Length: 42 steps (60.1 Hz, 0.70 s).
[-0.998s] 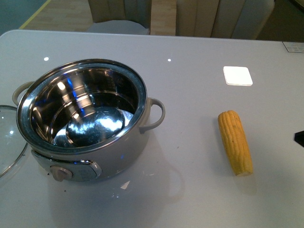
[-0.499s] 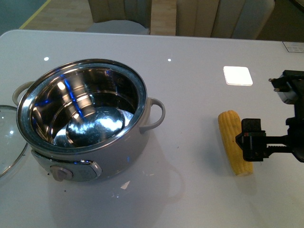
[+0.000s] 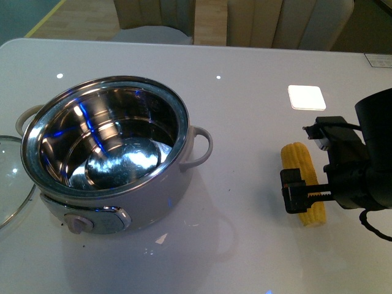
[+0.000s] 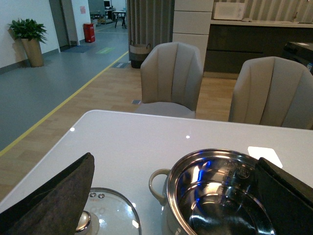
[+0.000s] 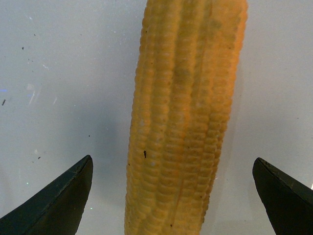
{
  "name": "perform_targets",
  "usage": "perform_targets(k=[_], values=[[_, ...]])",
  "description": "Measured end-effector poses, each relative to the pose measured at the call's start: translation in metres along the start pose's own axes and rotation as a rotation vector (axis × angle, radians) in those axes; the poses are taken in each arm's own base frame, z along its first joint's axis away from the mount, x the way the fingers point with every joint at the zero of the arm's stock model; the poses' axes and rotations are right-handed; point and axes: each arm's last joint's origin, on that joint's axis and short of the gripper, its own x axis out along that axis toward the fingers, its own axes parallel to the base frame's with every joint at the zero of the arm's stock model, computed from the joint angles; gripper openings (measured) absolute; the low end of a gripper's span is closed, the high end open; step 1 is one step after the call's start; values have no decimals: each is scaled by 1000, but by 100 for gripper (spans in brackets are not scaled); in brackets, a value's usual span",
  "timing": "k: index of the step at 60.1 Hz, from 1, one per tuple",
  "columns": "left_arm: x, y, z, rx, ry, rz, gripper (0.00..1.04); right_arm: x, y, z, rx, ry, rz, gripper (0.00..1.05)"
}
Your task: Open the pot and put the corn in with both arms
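The cream-white pot point(image 3: 165, 196) stands uncovered at the table's left, its steel inside bare. In the left wrist view the pot point(image 4: 195, 159) lies below and ahead of my open left gripper point(image 4: 175, 159); that gripper does not show in the front view. The yellow corn point(image 3: 297, 156) lies on the table at the right. My right gripper point(image 3: 311, 195) hangs over its near half, open. From the right wrist, the corn point(image 5: 181, 112) runs lengthwise between the spread fingers of the right gripper point(image 5: 172, 161), with a gap on each side.
The glass lid point(image 3: 12, 184) lies flat on the table left of the pot, and in the left wrist view the lid point(image 4: 112, 215) sits under one finger. A white square patch point(image 3: 306, 97) lies beyond the corn. Chairs point(image 3: 153, 15) stand at the far edge.
My right arm has come in from the right and moved left over the corn, so its fingers now straddle the cob. Pot, lid and corn have not moved.
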Motion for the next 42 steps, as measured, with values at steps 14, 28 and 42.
perform_targets(k=[14,28,42], values=[[0,0,0,0,0,0,98,20,4,-6,-62,8,-25,96],[0,0,0,0,0,0,98,27,5,-5,-82,9,-35,82],[0,0,0,0,0,0,98,26,6,-6,-86,16,-32,45]])
